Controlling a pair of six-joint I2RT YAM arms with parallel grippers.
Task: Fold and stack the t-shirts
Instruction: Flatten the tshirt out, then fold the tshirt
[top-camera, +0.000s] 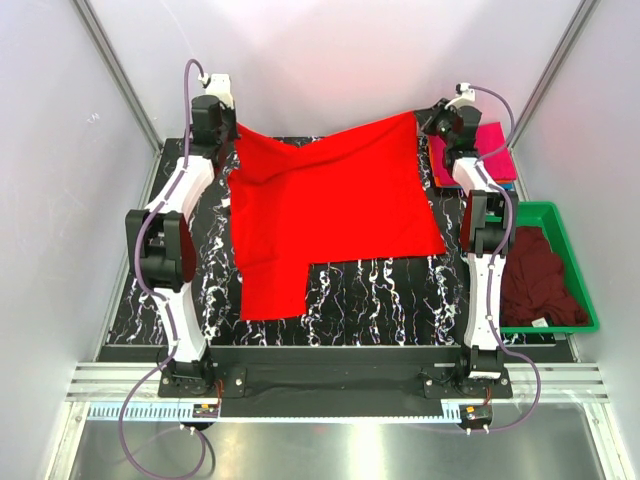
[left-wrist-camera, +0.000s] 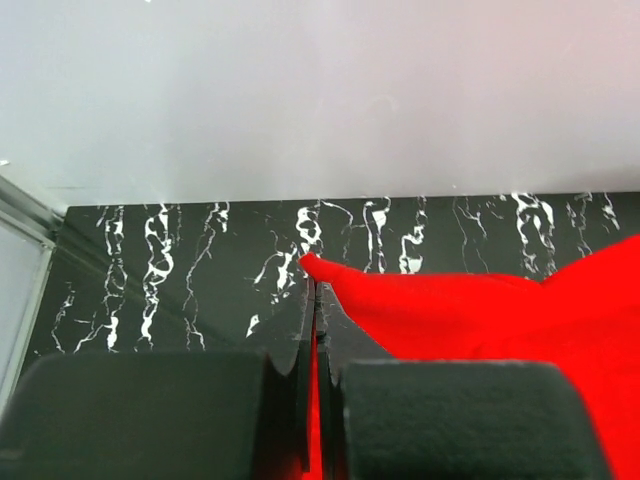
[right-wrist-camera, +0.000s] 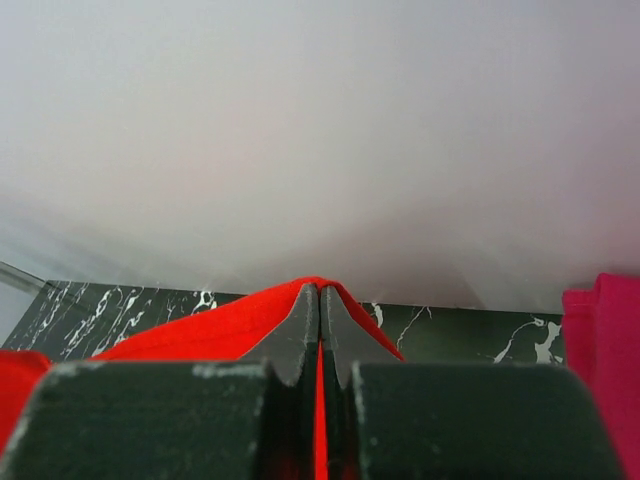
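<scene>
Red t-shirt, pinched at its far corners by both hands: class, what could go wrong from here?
1. The left hand and right hand each pinch only a thin edge of the red t-shirt; a pull may slip it free.
2. The cloth lies creased, with one part trailing nearer on the left, so a fold may come out skewed.
3. The right hand is close beside the folded magenta t-shirt and might nudge it.

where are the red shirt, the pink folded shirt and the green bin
red shirt (top-camera: 330, 210), top view, middle of the spread cloth
pink shirt (top-camera: 497, 145), top view, bare far right part
green bin (top-camera: 535, 212), top view, far wall
</scene>
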